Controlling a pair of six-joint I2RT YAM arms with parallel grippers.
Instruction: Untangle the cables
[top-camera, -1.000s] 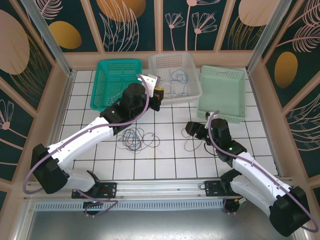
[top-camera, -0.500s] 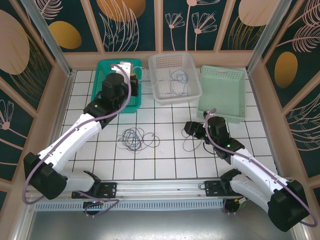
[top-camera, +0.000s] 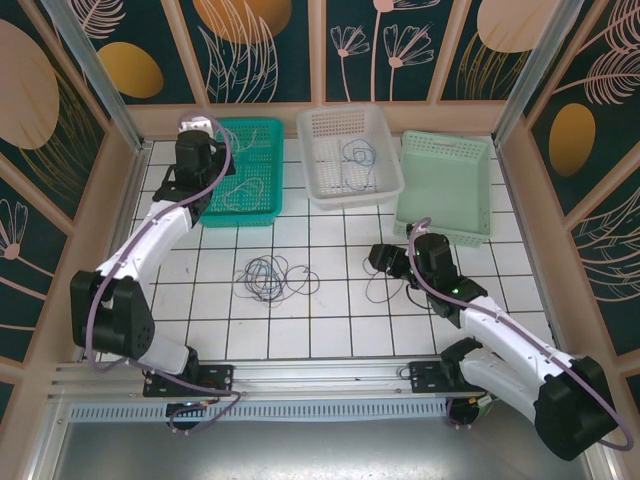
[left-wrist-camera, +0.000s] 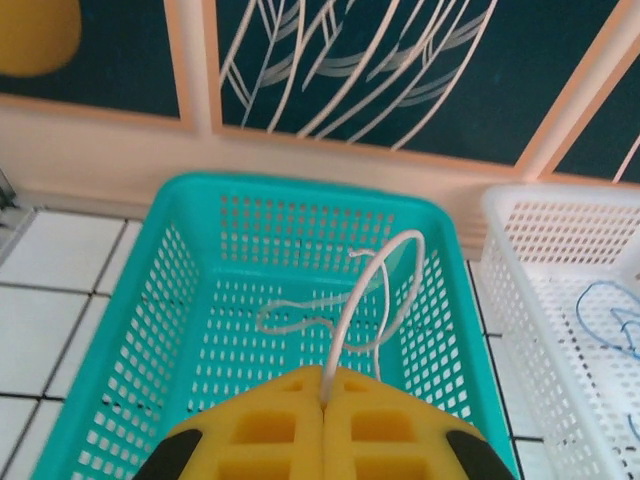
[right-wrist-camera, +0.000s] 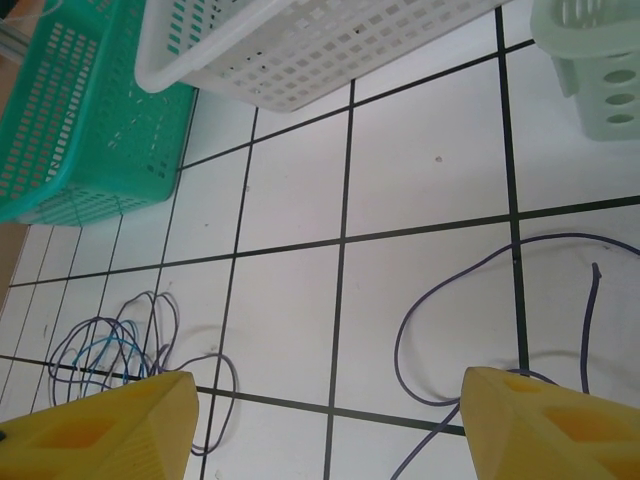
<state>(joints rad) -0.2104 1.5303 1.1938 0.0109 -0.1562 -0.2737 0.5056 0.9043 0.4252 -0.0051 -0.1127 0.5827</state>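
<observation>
My left gripper (top-camera: 195, 140) hangs above the far left corner of the teal basket (top-camera: 240, 218). Its yellow pads (left-wrist-camera: 325, 400) are shut on a white cable (left-wrist-camera: 350, 300), which loops down onto the floor of the teal basket (left-wrist-camera: 150, 330). A tangle of dark and blue cables (top-camera: 268, 277) lies on the tiles in the middle, also at the left of the right wrist view (right-wrist-camera: 110, 345). My right gripper (top-camera: 385, 258) stands open low over the tiles (right-wrist-camera: 330, 430), with a single purple-grey cable (right-wrist-camera: 400, 350) curving on the floor just inside its right finger.
A white basket (top-camera: 385, 190) at the back centre holds thin blue cables (top-camera: 352, 165). A pale green basket (top-camera: 447, 228) stands tilted at the back right, close behind my right gripper. Low walls ring the tiled floor.
My left arm has swung left from the white basket's front to the teal basket, carrying the white cable, which now trails into the teal basket. The right arm has barely moved.
</observation>
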